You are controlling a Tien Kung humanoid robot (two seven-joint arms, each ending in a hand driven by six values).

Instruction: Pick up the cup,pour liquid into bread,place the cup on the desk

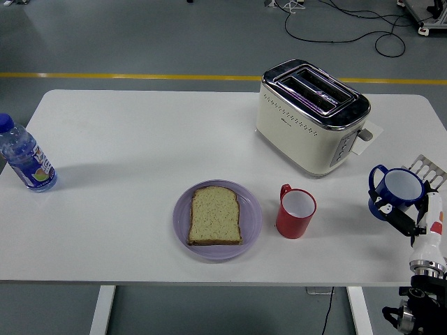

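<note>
Right now, right hand (404, 213) at lower right of frame, fingers closed round the blue cup (397, 191); dark fingers wrap cup's lower body, grip looks firm. Cup upright, mouth facing up, white inside, loop handle pointing toward frame left. Can't tell if cup base touches table or hangs just above it. Forearm white w/ black joints, rising from bottom right corner, nearly vertical in frame; wrist bent in toward table.

Left arm not seen.

Bread (216, 215): one slice, pale w/ brown crust, roughly square, porous crumb, lying flat on round lilac plate (183, 225), lower centre of frame. Red mug (295, 211) just right of plate, glossy, white interior, handle at its upper left, apart from plate. Blue cup well right of red mug.

Toaster (310, 116), upper centre-right: cream body, chrome top, two slots, row of small dots along side, set at an angle. Plastic water bottle (24, 156) at far left edge, clear, blue cap, label on, upright. White table (140, 139), smooth matte top. Grey floor beyond w/ yellow line (126, 75) and black cables (349, 17) at top right.
</note>
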